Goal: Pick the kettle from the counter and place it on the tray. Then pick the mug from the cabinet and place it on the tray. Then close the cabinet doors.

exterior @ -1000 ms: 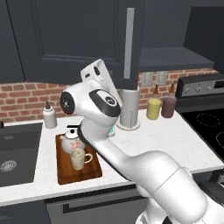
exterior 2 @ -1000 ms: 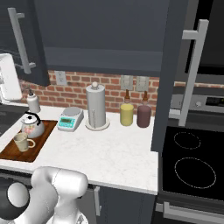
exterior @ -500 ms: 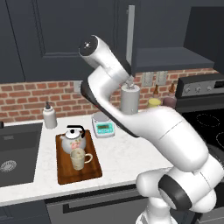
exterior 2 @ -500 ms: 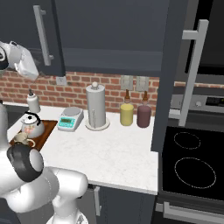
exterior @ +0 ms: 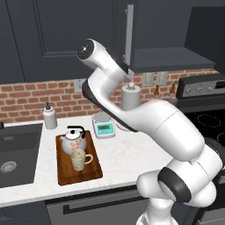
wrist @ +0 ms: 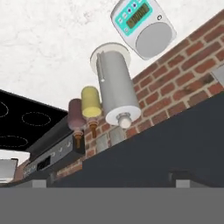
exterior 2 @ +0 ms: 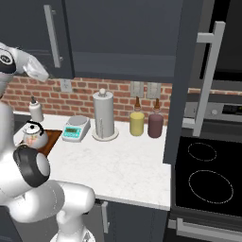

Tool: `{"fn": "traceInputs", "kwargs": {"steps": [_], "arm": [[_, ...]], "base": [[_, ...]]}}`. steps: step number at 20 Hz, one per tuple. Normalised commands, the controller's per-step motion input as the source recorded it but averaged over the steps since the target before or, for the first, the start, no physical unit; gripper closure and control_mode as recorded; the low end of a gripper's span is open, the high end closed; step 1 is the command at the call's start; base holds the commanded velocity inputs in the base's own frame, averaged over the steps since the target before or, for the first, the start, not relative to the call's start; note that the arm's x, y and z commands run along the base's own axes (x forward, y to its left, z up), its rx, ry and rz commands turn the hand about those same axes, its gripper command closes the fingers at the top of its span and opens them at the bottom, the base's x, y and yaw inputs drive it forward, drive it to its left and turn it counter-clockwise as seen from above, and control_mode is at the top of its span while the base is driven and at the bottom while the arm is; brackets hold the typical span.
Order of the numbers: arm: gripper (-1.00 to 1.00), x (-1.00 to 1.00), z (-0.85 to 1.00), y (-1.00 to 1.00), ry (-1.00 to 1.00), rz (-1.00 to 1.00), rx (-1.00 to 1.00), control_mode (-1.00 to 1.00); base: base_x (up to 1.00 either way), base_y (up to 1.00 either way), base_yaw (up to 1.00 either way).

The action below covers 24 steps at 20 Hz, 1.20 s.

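Kettle [exterior: 73, 140] and mug [exterior: 79, 159] were both sitting on the tray [exterior: 87, 175], so only the cabinet doors were left. The right door [exterior 2: 191, 80] stuck way out over the counter [exterior 2: 116, 167], and a wide arm swing could've clipped it or the towel roll [exterior 2: 104, 116]. Couldn't tell how the claw stood. No readable labels; the scale [exterior: 103, 128] display was blurry.
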Motion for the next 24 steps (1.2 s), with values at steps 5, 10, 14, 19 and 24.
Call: {"fn": "traceInputs", "kwargs": {"steps": [5, 10, 14, 19, 24], "arm": [[-1.00, 0.59, -0.14, -0.15, -0.08, 0.31, -0.04, -1.00], [-1.00, 0.11, -0.01, -0.10, 0.05, 0.23, -0.09, -1.00], [-1.00, -0.08, -0.08, 0.00, 0.04, 0.14, -0.14, -1.00], [-1.00, -0.18, -0.17, -0.01, -0.02, 0.10, -0.10, -1.00], [-1.00, -0.70, 0.00, -0.14, -0.08, 0.02, -0.05, -1.00]], "base": [[0.00, 0.00, 0.00], [0.00, 0.00, 0.00], [0.00, 0.00, 0.00], [0.00, 0.00, 0.00], [0.00, 0.00, 0.00]]}}
